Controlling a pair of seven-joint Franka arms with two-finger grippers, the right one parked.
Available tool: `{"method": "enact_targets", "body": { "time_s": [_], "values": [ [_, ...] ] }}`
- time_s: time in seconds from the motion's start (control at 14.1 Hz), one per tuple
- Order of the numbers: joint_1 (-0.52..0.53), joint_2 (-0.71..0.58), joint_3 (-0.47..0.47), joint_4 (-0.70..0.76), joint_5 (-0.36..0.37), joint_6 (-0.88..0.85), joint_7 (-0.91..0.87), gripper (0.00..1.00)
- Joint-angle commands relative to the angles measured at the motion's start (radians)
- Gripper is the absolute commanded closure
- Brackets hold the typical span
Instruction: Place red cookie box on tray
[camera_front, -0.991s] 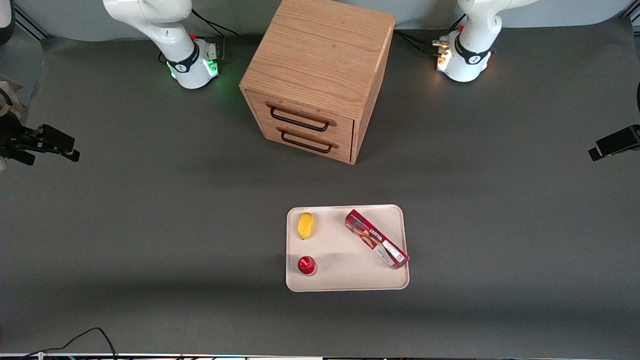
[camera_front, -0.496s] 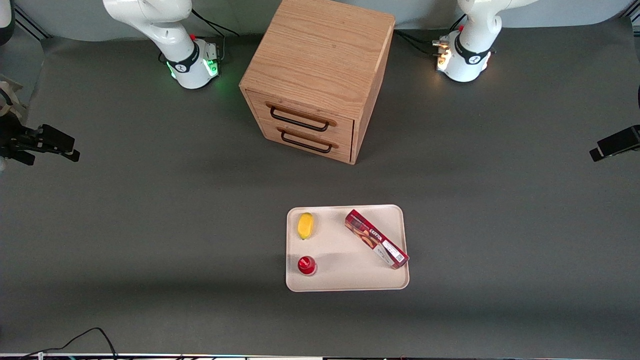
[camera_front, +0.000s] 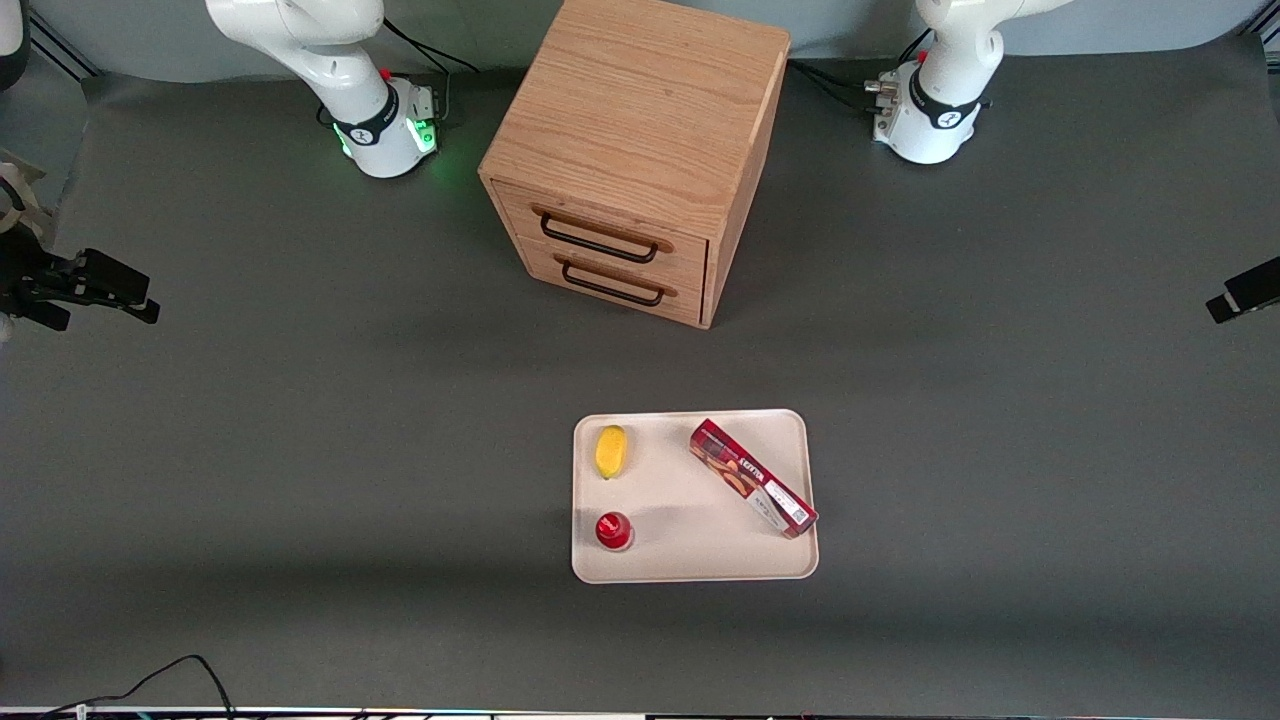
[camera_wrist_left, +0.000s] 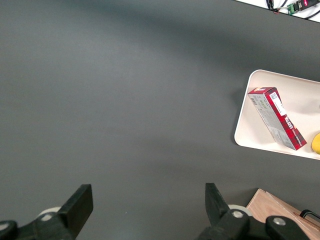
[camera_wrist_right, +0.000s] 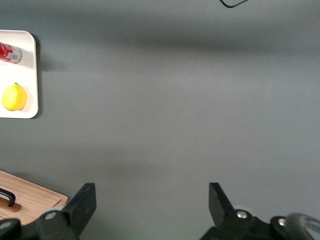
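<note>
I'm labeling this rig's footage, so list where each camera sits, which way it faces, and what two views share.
Front view: high in front of the table, looking down on the wooden cabinet and tray; both arm bases show.
Left wrist view: on the working arm, looking down past the open gripper at bare table; gripper fingers show.
Right wrist view: on the parked arm, looking down; its fingers show.
Shared: front and left wrist views both show the red cookie box lying on the tray.
</note>
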Motion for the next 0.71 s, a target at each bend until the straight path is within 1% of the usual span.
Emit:
{"method": "enact_targets", "body": {
  "time_s": [0.0,0.07,0.21,0.28,0.42,0.5,0.64],
  "values": [
    [-0.031,-0.054,0.014,-0.064,-0.005,0.033,0.006,0.00],
    [-0.054,-0.074,0.046,-0.075,-0.005,0.035,0.012,0.00],
    [-0.140,-0.094,0.146,-0.101,-0.012,0.035,0.016,0.00],
    [-0.149,-0.097,0.154,-0.103,-0.014,0.036,0.018,0.00],
    [-0.169,-0.130,0.162,-0.154,-0.012,0.068,0.016,0.00],
    [-0.183,-0.137,0.181,-0.168,-0.012,0.076,0.016,0.00],
    [-0.184,-0.135,0.183,-0.169,-0.012,0.076,0.016,0.00]
  ]
}}
